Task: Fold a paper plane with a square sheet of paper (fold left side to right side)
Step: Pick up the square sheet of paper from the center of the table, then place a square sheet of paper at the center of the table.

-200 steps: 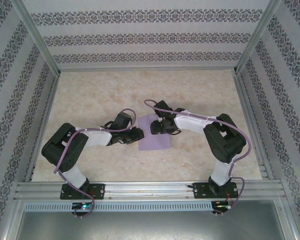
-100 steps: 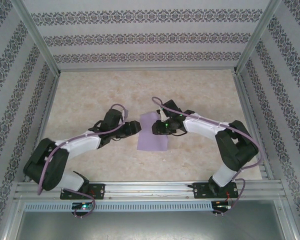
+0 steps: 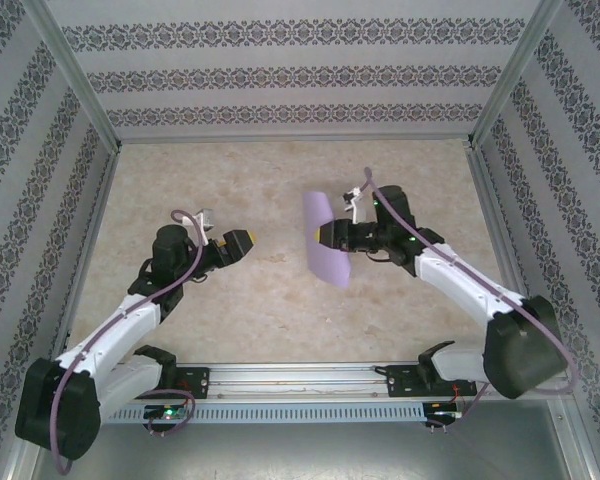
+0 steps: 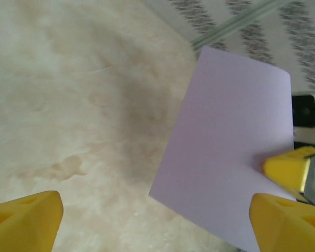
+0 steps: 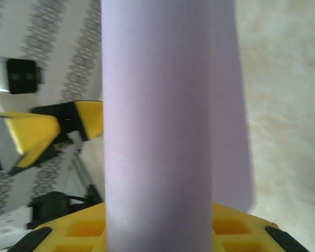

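Square sheet of paper [image 3: 327,250], lavender and plain, is pinched at one edge between the fingers of the right end effector [image 3: 325,237], which are clamped on it. The sheet is held lifted off the marbled tabletop [image 3: 230,180], a little right of centre. In the right wrist view it bows upward from the yellow fingers. The left end effector [image 3: 243,241] hangs well apart to the left, its yellow fingers spread wide, pointing toward the sheet.
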Controlling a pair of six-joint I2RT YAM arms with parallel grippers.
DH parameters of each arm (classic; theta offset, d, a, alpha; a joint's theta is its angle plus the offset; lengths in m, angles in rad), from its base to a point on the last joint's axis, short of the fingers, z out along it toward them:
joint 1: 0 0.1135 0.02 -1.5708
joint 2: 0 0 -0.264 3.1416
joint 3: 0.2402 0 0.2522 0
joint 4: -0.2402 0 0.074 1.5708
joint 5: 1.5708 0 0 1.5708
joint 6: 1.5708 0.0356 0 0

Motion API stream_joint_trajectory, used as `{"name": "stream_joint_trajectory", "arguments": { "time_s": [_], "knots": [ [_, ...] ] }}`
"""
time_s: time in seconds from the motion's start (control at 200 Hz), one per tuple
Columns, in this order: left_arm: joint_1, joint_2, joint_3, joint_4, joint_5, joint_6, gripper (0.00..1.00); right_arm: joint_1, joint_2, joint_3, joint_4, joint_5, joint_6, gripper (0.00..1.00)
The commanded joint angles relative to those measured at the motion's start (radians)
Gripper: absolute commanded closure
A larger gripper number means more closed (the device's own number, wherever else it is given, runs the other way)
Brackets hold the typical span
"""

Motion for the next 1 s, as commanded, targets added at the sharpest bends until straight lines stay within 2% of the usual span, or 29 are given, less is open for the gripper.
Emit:
{"name": "stream_joint_trajectory", "arguments": {
  "time_s": [0.0,0.15,0.33,0.52,0.73,0.809,0.994],
  "knots": [
    [0.014,-0.037,0.002,0.166,0.134,0.016,0.06,-0.02,-0.074,-0.016,0.1,-0.163,0.048,0.69],
    [0.012,-0.024,0.019,0.298,0.219,-0.022,0.05,-0.019,-0.136,-0.002,0.182,-0.277,0.106,0.69],
    [0.011,0.034,0.031,0.491,0.299,-0.095,0.04,0.026,-0.172,0.011,0.306,-0.331,0.196,0.7],
    [0.001,0.091,0.064,0.568,0.346,-0.116,0.01,0.107,-0.162,0.043,0.343,-0.318,0.206,0.7],
    [-0.039,0.13,0.085,0.667,0.385,-0.147,0.02,0.135,-0.12,0.048,0.352,-0.29,0.206,0.7],
    [-0.058,0.147,0.094,0.672,0.387,-0.144,0.11,0.134,-0.104,0.043,0.349,-0.286,0.202,0.7],
    [-0.088,0.226,0.112,0.723,0.404,-0.17,0.57,0.099,-0.089,0.019,0.327,-0.286,0.184,0.7]
  ]
}}
